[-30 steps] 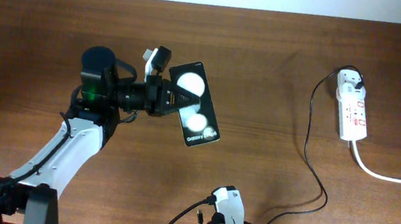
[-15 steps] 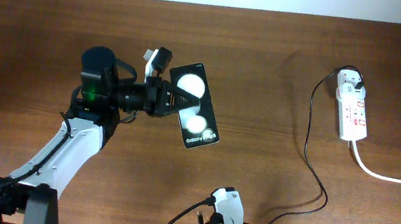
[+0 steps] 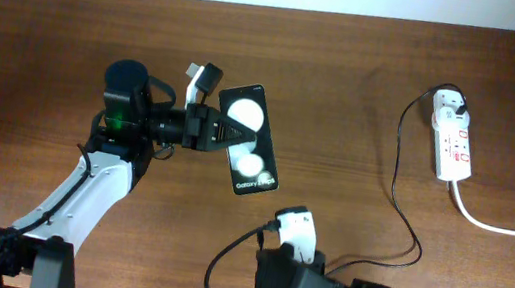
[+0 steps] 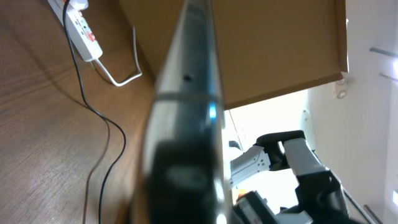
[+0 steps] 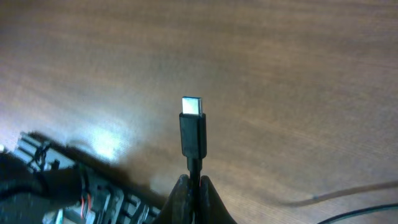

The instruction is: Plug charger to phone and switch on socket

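The step in hand looks like bringing connector and phone together. The left fingers (image 3: 227, 132) are pinched on the flat black glossy smartphone (image 3: 258, 172), holding it lifted over the left middle of the dark brown wooden tabletop (image 3: 368, 79). The right fingers (image 5: 191, 190) are pressed together on the thin black charger cable (image 3: 400, 205) just behind its small connector tip (image 5: 193, 124), which points down at a slant, near the tabletop's front edge. Next, the tip probably has to line up with the phone's port, which I cannot make out. The white power strip with red-marked switches (image 3: 452, 139) lies well apart at the far right, not yet switched. A pale wall lies beyond the tabletop.
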You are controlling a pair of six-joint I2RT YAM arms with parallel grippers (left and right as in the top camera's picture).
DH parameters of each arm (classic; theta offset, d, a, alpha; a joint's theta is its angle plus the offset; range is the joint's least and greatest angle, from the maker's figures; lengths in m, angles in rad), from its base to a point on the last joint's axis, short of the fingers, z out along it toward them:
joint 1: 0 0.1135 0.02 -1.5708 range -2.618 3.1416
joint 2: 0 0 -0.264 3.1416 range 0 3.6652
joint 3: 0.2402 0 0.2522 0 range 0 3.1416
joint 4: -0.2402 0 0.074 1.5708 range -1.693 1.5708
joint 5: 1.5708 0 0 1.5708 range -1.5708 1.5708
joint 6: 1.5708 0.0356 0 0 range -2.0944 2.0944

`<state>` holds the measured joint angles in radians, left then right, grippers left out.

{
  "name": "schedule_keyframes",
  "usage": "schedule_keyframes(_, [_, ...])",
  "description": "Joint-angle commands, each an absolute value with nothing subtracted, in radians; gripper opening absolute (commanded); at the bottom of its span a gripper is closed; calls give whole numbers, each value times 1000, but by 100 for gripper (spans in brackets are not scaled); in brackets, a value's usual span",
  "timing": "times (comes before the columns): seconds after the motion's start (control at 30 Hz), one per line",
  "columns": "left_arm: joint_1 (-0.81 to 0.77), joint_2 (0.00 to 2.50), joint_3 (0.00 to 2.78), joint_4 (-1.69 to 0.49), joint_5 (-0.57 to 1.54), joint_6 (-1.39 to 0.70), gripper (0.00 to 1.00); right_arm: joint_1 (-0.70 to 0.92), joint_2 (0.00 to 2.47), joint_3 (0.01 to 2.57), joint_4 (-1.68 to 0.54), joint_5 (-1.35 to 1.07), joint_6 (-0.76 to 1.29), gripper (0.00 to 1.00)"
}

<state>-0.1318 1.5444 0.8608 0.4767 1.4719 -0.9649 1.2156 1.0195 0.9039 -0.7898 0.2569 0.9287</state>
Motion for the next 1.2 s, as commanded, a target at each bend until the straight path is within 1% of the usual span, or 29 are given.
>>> schedule_keyframes(0.0, [-132, 1541, 876, 485, 1513, -925, 0, 1158, 1005, 949, -783, 198, 782, 4])
schedule_keyframes(0.03, [-132, 1541, 876, 485, 1512, -925, 0, 1143, 1005, 951, -768, 163, 741, 4])
schedule_keyframes(0.1, [-132, 1541, 876, 485, 1516, -900, 0, 1125, 1010, 951, -759, 139, 731, 4])
schedule_keyframes(0.37, [-132, 1541, 871, 477, 1531, -898, 0, 1104, 1055, 958, -695, 155, 583, 4])
schedule_keyframes(0.57, [-132, 1541, 870, 478, 1553, -895, 0, 1104, 1100, 1011, -700, 290, 584, 4])
schedule_keyframes(0.67, [-132, 1541, 870, 478, 1554, -895, 0, 1104, 1100, 1012, -701, 294, 584, 4])
schedule_keyframes(0.9, [-132, 1541, 870, 478, 1560, -895, 0, 1104, 1100, 1012, -752, 292, 675, 4])
schedule_keyframes(1.17, [-132, 1541, 870, 477, 1560, -930, 0, 1104, 1100, 1012, -751, 281, 689, 4])
